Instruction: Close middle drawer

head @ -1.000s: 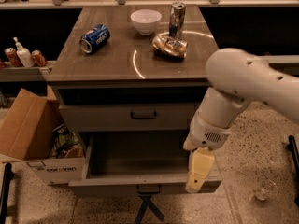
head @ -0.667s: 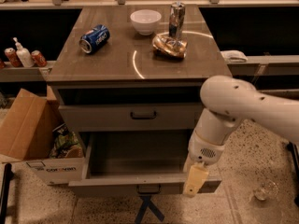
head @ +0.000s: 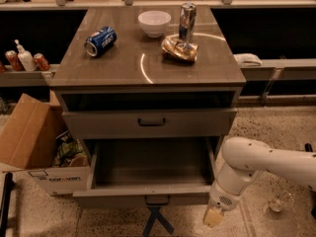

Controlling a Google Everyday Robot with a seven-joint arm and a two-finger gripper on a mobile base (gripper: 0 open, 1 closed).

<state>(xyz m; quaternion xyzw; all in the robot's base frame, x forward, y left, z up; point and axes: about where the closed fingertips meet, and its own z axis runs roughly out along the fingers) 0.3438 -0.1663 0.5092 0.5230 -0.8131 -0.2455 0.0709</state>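
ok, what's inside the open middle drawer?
Middle drawer: only bare grey floor shows, nothing on it. Its front panel hides the nearest strip; the back is shadowed under the upper drawer. Pincer hangs outside, below the front's right end as seen.

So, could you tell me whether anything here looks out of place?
The blue soda can lies on its side on the cabinet top, and the grey-brown middle drawer hangs wide open; the gripper sits low by its front corner.

Pepsi logo on blue can [head: 100,41] far up-left of gripper [head: 213,217], itself low by middle drawer [head: 123,198] right front corner, box label [head: 55,177] leftward illegible
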